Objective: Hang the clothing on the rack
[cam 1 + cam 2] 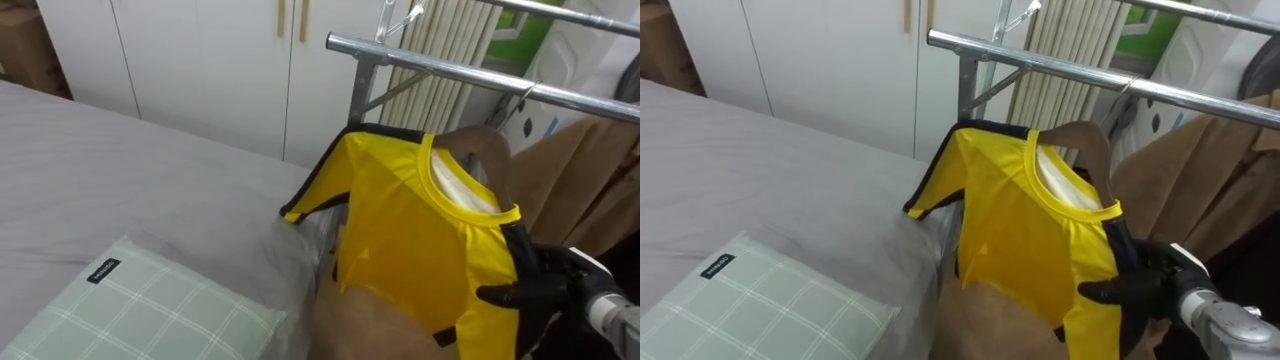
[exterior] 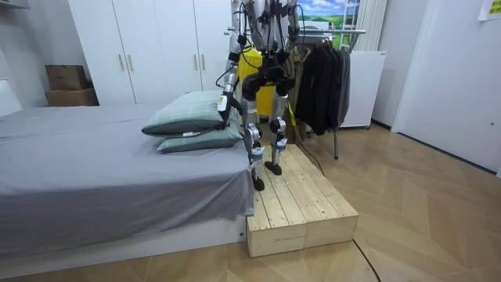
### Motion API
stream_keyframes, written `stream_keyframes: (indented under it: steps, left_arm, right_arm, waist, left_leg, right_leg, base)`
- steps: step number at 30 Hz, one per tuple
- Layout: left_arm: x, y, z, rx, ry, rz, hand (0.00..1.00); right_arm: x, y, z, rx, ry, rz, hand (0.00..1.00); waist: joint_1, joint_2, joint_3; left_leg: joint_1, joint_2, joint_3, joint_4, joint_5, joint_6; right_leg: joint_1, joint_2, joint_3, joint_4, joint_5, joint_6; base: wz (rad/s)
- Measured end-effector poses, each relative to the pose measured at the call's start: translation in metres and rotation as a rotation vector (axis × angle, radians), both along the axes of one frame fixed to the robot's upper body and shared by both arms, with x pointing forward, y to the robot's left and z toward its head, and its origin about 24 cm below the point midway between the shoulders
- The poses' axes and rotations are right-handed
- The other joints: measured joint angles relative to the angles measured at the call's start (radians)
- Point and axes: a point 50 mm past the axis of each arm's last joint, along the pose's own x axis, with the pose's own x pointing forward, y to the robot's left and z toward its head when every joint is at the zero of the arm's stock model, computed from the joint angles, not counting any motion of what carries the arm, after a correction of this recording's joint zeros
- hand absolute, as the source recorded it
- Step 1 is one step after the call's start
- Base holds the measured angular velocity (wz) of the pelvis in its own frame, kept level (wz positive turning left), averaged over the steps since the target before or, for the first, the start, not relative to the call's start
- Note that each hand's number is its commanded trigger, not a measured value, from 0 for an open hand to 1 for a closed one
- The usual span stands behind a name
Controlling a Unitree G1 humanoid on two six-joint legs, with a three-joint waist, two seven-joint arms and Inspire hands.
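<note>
Resting the open right hand (image 1: 540, 285) against the yellow, black-trimmed jersey (image 1: 400, 230), already on its brown wooden hanger (image 1: 485, 150), just beneath the silver metal rail (image 1: 450, 66), apparently awaiting hooking on. Leaving the left hand (image 2: 224, 104) idle beside the grey bed (image 2: 94, 164).

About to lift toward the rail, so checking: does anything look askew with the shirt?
Yes. The yellow shirt sits tilted on its wooden hanger, below the metal rail, one sleeve drooping at the bed edge. The right hand touches one shoulder. The left hand hangs by the pillows.
</note>
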Motion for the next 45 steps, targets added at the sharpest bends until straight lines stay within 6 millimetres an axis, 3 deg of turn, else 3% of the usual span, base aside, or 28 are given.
stream_keyframes:
  steps: [14, 21, 30, 38, 45]
  left_arm:
    - [0.001, 0.0, 0.0, 0.005, -0.005, 0.001, 0.0]
    - [0.001, 0.0, 0.0, 0.005, -0.011, 0.017, 0.0]
    - [0.0, 0.001, 0.001, 0.026, -0.014, 0.028, 0.0]
    - [-0.004, 0.003, 0.002, 0.042, -0.019, 0.075, 0.0]
    - [-0.009, 0.001, 0.001, 0.059, -0.013, 0.114, 0.0]
  right_arm:
    - [0.007, 0.002, 0.007, -0.025, -0.027, -0.009, 0.0]
    - [0.019, 0.008, 0.027, -0.08, -0.125, -0.001, 0.0]
    - [0.029, 0.015, 0.055, -0.177, -0.245, -0.006, 0.0]
    - [0.012, 0.004, 0.061, -0.202, -0.311, -0.071, 0.0]
    - [-0.011, -0.012, 0.049, -0.227, -0.277, -0.137, 0.0]
  waist:
    - [0.01, -0.005, -0.0034]
    - [0.008, -0.006, -0.004]
    - [-0.024, -0.011, -0.0074]
    - [-0.059, -0.012, -0.0078]
    - [-0.083, -0.013, -0.0075]
  left_leg:
    - [-0.011, 0.0, 0.018, 0.001, 0.0, -0.001]
    - [-0.016, -0.001, 0.017, 0.002, 0.001, -0.001]
    - [-0.019, -0.002, 0.005, 0.005, 0.001, -0.001]
    - [-0.012, -0.001, 0.004, 0.002, 0.001, -0.001]
    - [-0.01, -0.001, 0.021, 0.0, 0.0, 0.0]
  right_leg:
    - [-0.029, 0.003, 0.015, 0.016, 0.002, -0.002]
    - [-0.028, 0.004, 0.015, 0.013, 0.005, -0.004]
    - [-0.025, 0.003, 0.015, 0.012, 0.005, -0.002]
    - [-0.015, 0.004, 0.016, 0.003, 0.005, -0.002]
    - [-0.014, 0.008, 0.043, -0.002, 0.009, 0.003]
  base:
    - [-0.04]
    - [-0.02]
    - [0.03]
    - [0.01]
    - [-0.07]
